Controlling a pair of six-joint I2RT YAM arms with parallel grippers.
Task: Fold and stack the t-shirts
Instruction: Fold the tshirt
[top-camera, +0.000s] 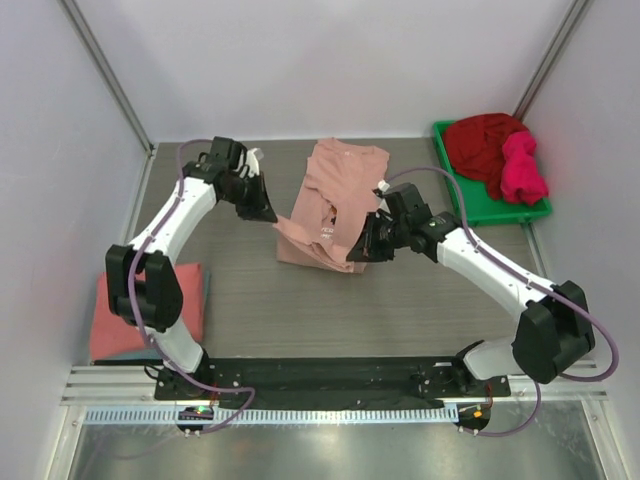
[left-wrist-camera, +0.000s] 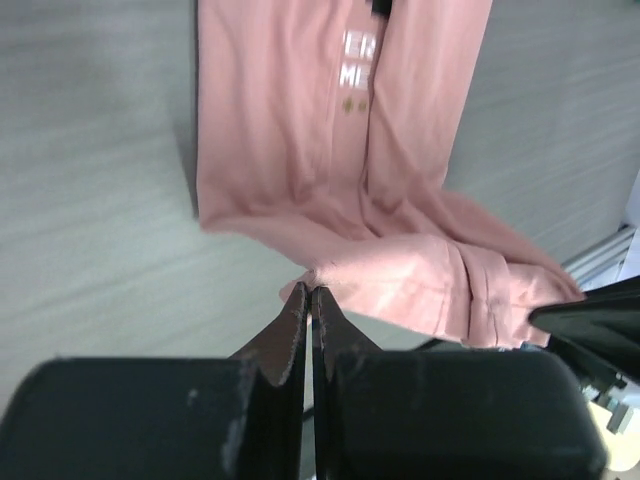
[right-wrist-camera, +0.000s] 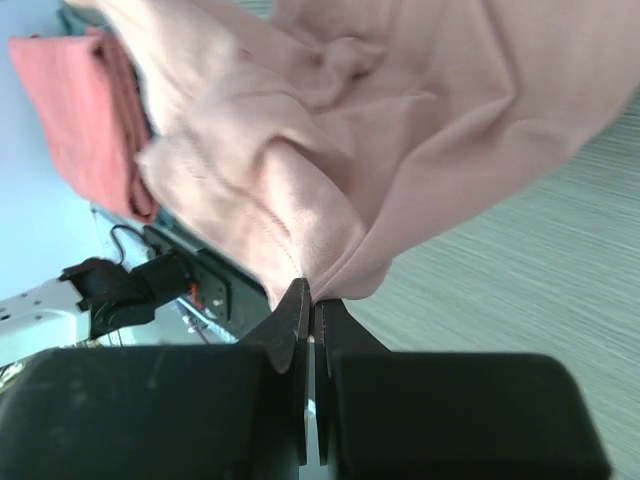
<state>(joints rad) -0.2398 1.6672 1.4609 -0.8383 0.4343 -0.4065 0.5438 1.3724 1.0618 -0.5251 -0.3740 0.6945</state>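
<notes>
- The pink t-shirt (top-camera: 335, 180) lies partly folded and rumpled in the middle of the counter (top-camera: 400, 310). Small pale lettering shows on it in the left wrist view.
- The left end effector (top-camera: 265, 208) is at the shirt's 9 o'clock edge. Its fingers are pressed together, with a small pucker of pink cloth nipped at the tips.
- The right end effector (top-camera: 362, 248) is at the shirt's 5 o'clock corner, pinching a gathered fold of the pink cloth.
- A coral t-shirt (top-camera: 130, 315) lies folded flat at 8 o'clock on the counter, beside the left arm.
- A green bin (top-camera: 500, 208) sits at 2 o'clock and holds a dark red t-shirt (top-camera: 480, 140) and a magenta t-shirt (top-camera: 522, 172), both bunched up.
</notes>
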